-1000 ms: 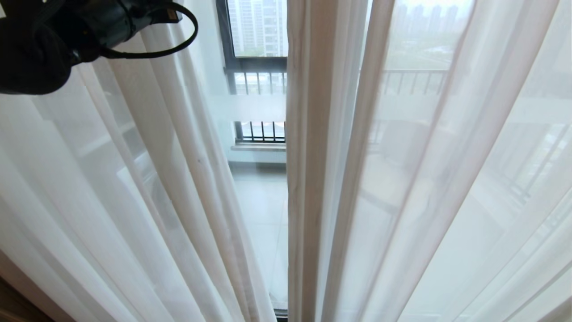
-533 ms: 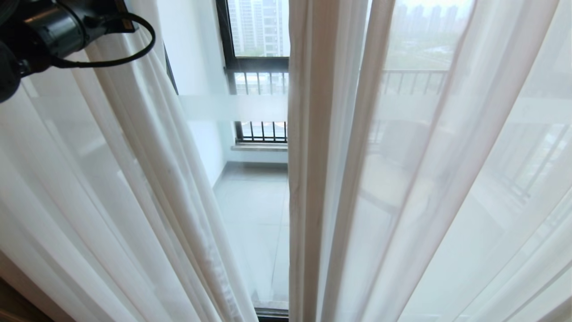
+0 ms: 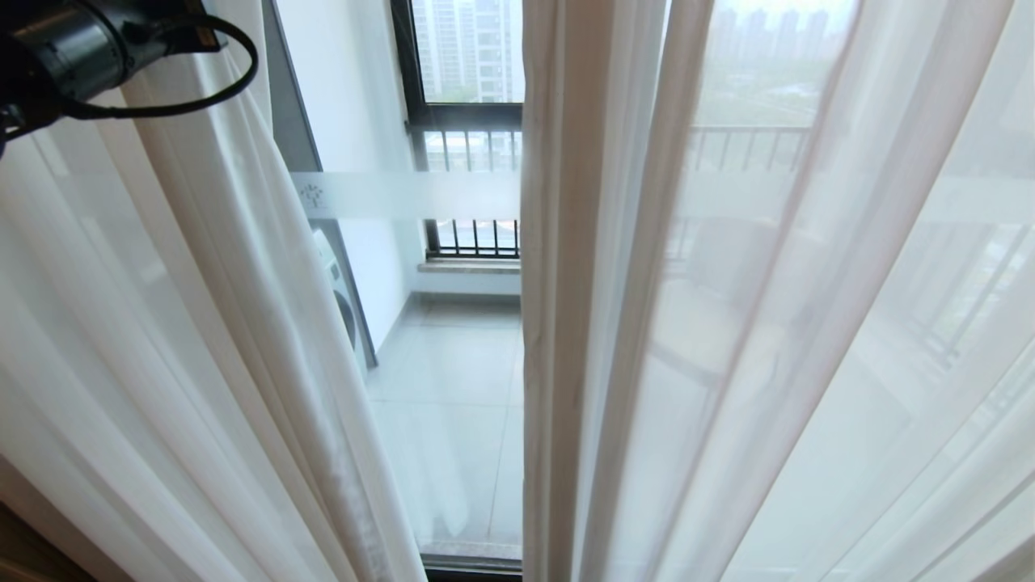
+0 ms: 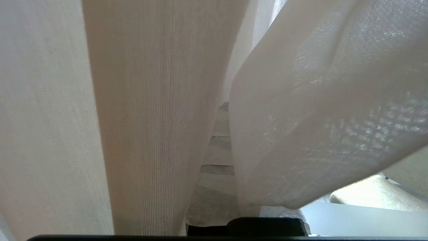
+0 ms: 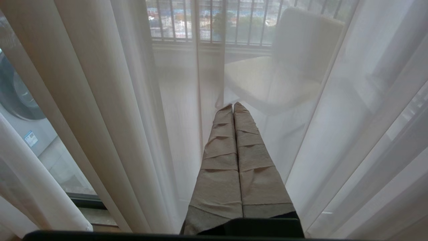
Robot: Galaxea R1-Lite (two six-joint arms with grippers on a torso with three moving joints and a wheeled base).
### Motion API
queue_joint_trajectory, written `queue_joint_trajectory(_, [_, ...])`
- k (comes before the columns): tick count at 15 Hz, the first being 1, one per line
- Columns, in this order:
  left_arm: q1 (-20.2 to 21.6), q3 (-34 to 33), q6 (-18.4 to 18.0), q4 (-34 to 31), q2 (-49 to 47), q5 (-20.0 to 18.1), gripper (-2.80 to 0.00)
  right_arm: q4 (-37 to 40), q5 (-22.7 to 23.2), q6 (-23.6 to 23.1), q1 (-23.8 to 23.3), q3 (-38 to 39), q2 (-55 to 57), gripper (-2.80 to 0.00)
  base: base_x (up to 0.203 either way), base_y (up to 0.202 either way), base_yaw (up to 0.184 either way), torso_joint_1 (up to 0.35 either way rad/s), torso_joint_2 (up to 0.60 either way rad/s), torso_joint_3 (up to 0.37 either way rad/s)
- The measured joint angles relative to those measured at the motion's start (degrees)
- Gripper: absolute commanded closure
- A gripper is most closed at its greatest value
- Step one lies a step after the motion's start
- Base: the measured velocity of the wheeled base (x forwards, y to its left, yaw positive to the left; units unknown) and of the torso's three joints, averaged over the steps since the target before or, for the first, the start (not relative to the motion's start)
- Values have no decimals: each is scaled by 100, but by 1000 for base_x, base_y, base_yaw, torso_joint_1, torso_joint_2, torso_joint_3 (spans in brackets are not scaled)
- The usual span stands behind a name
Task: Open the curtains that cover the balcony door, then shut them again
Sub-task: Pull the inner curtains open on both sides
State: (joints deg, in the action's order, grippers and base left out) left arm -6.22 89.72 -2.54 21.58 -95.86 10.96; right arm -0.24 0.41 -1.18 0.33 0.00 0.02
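Observation:
The curtains hang as two sheer cream panels, parted in the middle. The left panel (image 3: 202, 323) is drawn aside, and my left arm (image 3: 65, 48) reaches into its folds at the top left. In the left wrist view the left gripper (image 4: 224, 106) is shut, its taped fingers (image 4: 217, 150) mostly buried between two curtain folds (image 4: 150, 117). The right panel (image 3: 566, 323) hangs straight. Between the panels shows the balcony door glass (image 3: 453, 404) with its frosted band (image 3: 404, 194). My right gripper (image 5: 233, 105) is shut and empty, low down, pointing at the right panel (image 5: 334, 134).
Behind the glass are a washing machine (image 3: 340, 299), a tiled balcony floor and a black-framed window with railing bars (image 3: 465, 121). A pale chair (image 5: 284, 73) shows through the sheer fabric. The door's dark bottom track (image 3: 473, 566) runs along the floor.
My left arm has moved left, taking the left panel's edge with it. The gap has widened, uncovering the door frame, the frosted band's end and the washing machine. The right panel has stayed put.

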Motion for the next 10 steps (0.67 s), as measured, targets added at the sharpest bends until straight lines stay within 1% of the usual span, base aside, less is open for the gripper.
queue_joint_trajectory(5, [-1, -178, 8, 9, 66, 1, 0, 2, 0, -2, 0, 0, 0, 0, 0, 0, 0, 0, 0, 0])
queue_joint_trajectory(6, [-6, -234, 10, 2, 89, 1, 0, 2, 0, 0, 0, 0, 0, 0, 2, 57, 7, 6, 6, 2])
queue_joint_trajectory(7, [-9, -277, 11, 9, 107, 1, 0, 0, -1, 0, 7, 0, 0, 0, 1, 117, 1, 5, 2, 5])
queue_joint_trajectory(10, [0, -354, 14, 6, 159, 4, 0, -2, 0, -2, -2, 0, 0, 0, 0, 184, 3, 1, 4, 3])
